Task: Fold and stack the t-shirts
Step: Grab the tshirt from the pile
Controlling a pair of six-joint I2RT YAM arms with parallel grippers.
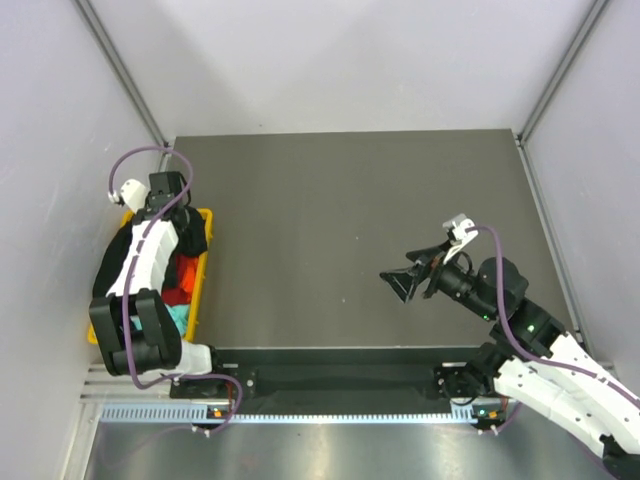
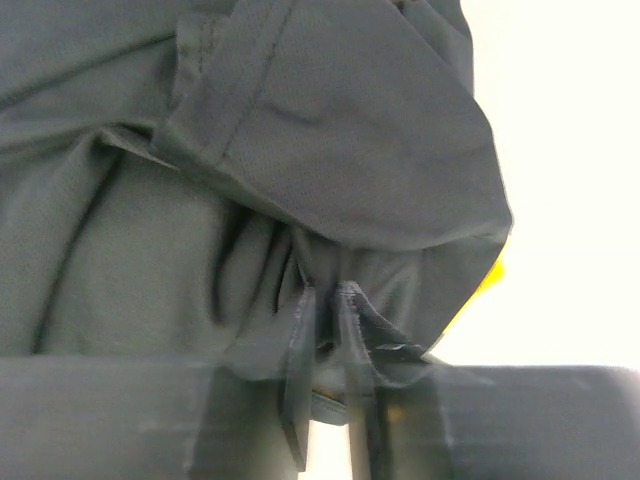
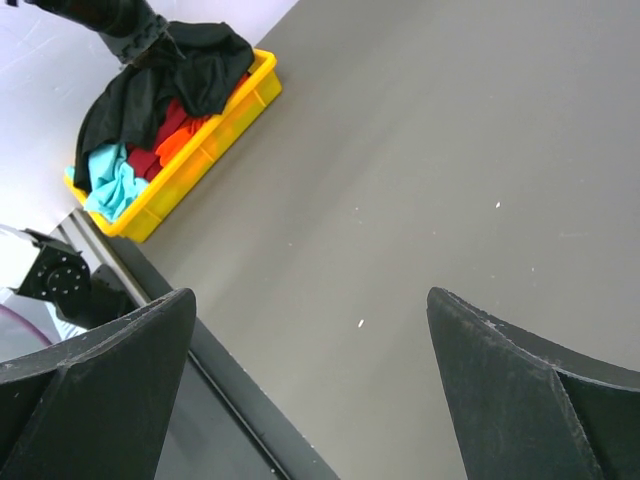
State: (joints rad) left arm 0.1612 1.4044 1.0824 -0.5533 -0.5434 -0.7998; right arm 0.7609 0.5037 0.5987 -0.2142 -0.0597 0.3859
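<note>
1. The left pincer (image 2: 322, 298) is clamping the black shirt (image 2: 330, 150) over the yellow basket (image 1: 203, 272) at the worktop's (image 1: 350, 200) left edge.
2. The teal shirt (image 3: 110, 182), red shirt (image 3: 165, 125) and orange shirt (image 3: 182, 147) are lying inside the basket.
3. The right pincer (image 3: 310, 300) is hovering wide open over the worktop's right half, well apart from the basket.

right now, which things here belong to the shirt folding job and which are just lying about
For the job: black cloth t-shirt, pinched in the left gripper; teal cloth t-shirt; red cloth t-shirt; orange cloth t-shirt; right gripper, open.
Just lying about: yellow plastic basket; dark grey table.
</note>
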